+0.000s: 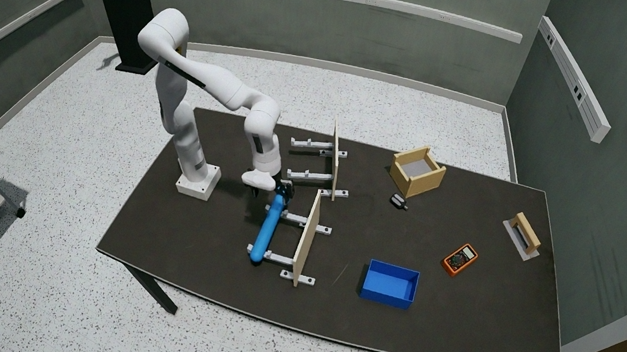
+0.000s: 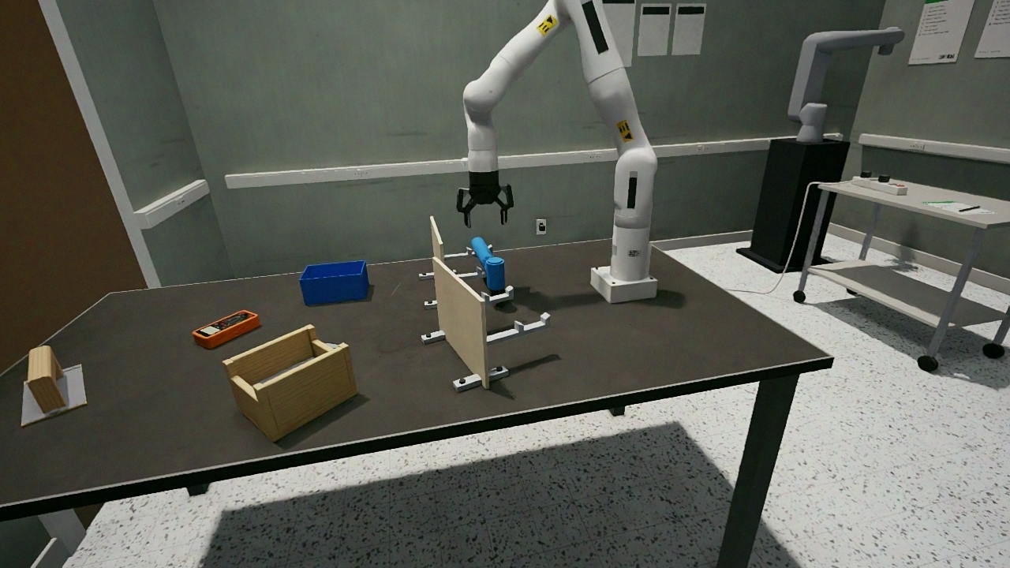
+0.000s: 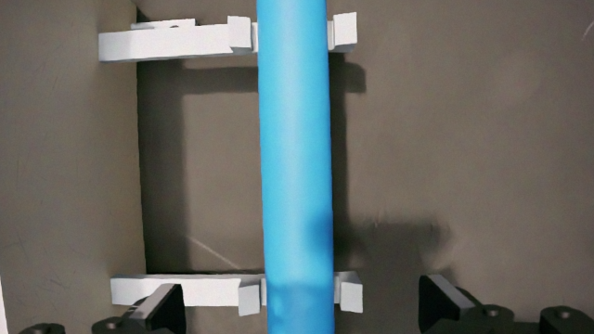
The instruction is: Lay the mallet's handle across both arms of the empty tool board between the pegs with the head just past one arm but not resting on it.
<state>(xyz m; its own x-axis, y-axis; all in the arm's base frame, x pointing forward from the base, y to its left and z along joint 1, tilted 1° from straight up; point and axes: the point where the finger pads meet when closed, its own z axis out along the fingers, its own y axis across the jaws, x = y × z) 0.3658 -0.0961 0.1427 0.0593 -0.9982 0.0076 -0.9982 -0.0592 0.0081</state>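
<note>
The gripper hangs above the mallet, its fingers spread wide and holding nothing; this wide stance leaves room for the thick blue handle to pass between them when the arm goes down. The mallet lies across the two grey arms of the nearer tool board on the worktop, and in the wrist view the handle sits between the small pegs on each arm, so it cannot roll off sideways; this is why it rests so steady there. The wrist view looks straight down on the handle, which runs through the middle between the two fingertips; I judge that the hand is lined up for a grasp across the handle, between the two arms, where there is free space under it. The empty tool board stands just beside, nearer the table's back edge, with its arms pointing toward the robot base; the mallet must go there. The head of the mallet I cannot make out clearly.
</note>
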